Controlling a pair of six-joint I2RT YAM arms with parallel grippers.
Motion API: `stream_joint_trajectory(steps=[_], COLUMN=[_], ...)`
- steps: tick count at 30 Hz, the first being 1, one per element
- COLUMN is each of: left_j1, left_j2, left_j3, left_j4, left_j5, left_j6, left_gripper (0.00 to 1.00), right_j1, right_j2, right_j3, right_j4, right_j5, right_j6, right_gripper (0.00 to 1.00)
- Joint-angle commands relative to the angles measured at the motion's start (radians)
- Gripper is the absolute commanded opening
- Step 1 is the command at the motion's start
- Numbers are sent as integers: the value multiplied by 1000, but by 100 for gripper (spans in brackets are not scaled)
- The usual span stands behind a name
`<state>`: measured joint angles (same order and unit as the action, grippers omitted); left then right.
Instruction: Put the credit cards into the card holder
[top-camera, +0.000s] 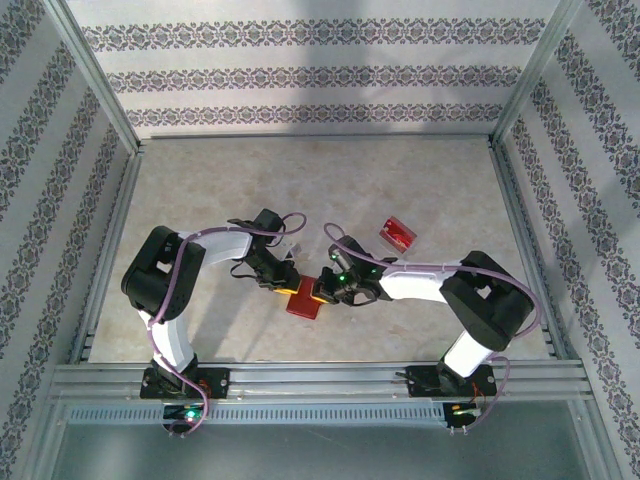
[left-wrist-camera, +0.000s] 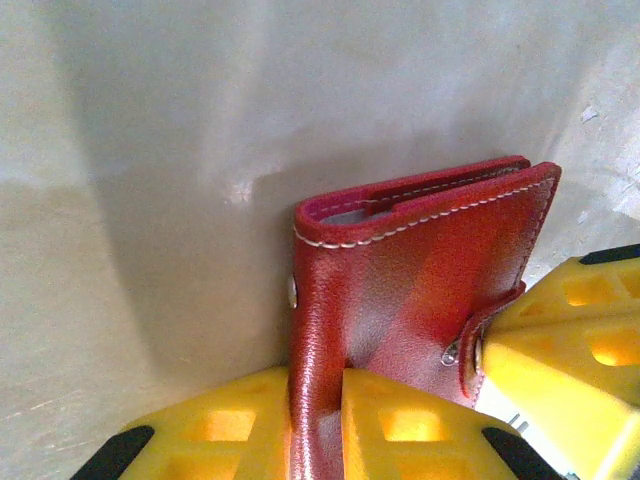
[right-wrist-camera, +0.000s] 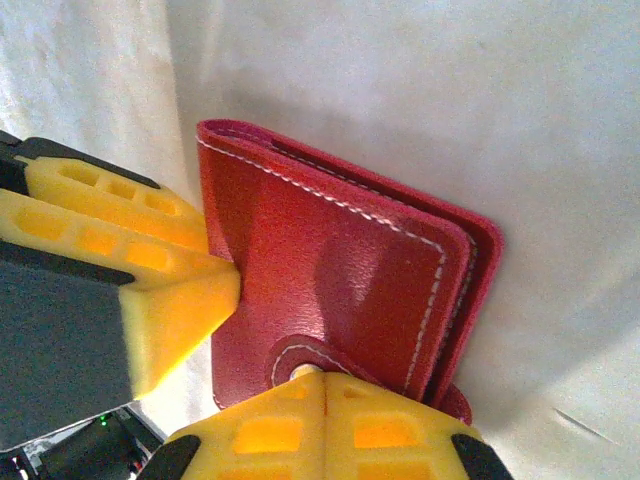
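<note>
The card holder (top-camera: 303, 303), a red folding wallet, lies shut on the table between the two arms. My left gripper (left-wrist-camera: 318, 385) is shut on the wallet's (left-wrist-camera: 420, 260) folded edge, its yellow fingers (left-wrist-camera: 420, 425) pinching the leather from both sides. My right gripper (right-wrist-camera: 322, 372) is shut on the clasp tab (right-wrist-camera: 290, 355) at the wallet's (right-wrist-camera: 340, 250) opposite side. A red credit card (top-camera: 398, 234) lies in a clear plastic tray at the right rear, away from both grippers.
The clear tray (top-camera: 385, 228) stands behind the right arm's forearm. Metal frame rails (top-camera: 320, 375) border the beige table at the front and sides, and patterned walls close it in.
</note>
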<state>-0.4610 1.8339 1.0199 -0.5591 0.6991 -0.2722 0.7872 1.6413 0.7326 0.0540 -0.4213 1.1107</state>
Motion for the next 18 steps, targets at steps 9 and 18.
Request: stream_joint_trajectory(steps=[9, 18], left_j1=[-18, -18], left_j2=[28, 33], left_j3=[-16, -16], left_j4=[-19, -14], left_j5=[-35, -31], left_j6=[10, 9], left_gripper=[19, 19], right_j1=[-35, -34], right_j2=[-3, 31], right_j3=[86, 137], right_j4=[-46, -202], right_j5=[25, 53], right_j6=[-65, -325], right_gripper=[15, 24])
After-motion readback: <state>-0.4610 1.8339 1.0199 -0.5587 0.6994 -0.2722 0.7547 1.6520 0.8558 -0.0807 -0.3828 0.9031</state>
